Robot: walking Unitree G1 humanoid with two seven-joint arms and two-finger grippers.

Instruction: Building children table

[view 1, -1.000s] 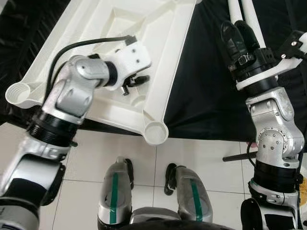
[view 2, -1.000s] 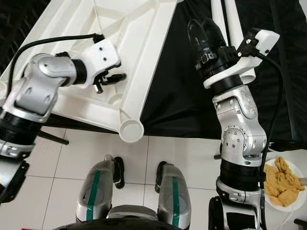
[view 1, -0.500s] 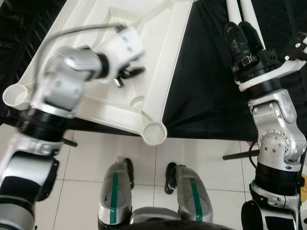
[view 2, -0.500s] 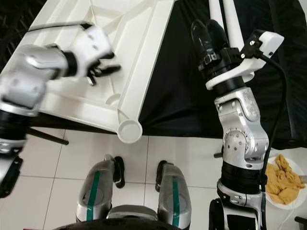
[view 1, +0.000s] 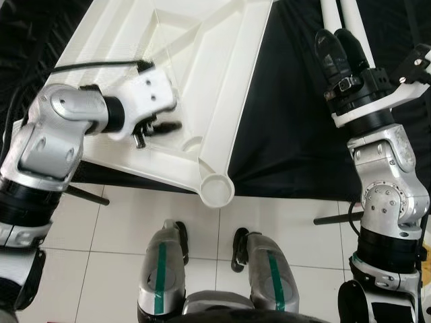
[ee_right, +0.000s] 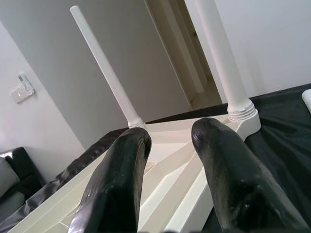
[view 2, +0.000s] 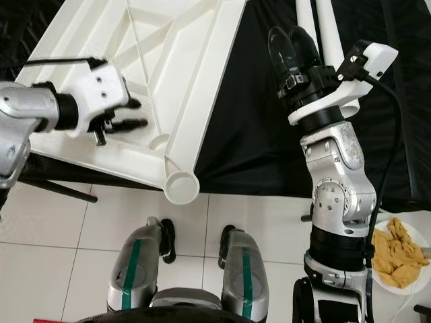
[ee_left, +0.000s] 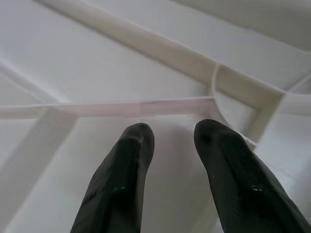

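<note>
**Grippers over the upturned table**

The white plastic table (view 1: pixel 202 60) lies upside down on a black sheet (view 1: pixel 283 128). The left gripper (ee_left: pixel 170 141) hovers just above its ribbed underside, fingers slightly parted, holding nothing. The right gripper (ee_right: pixel 167 138), also parted and empty, points toward two fitted legs (ee_right: pixel 223 63) at the far corners.

Bright, even daylight; sharp head views, wrist foregrounds softly blurred.

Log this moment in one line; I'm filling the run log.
left gripper: open, over tabletop underside | right gripper: open, raised, empty | corner socket: no leg
</note>
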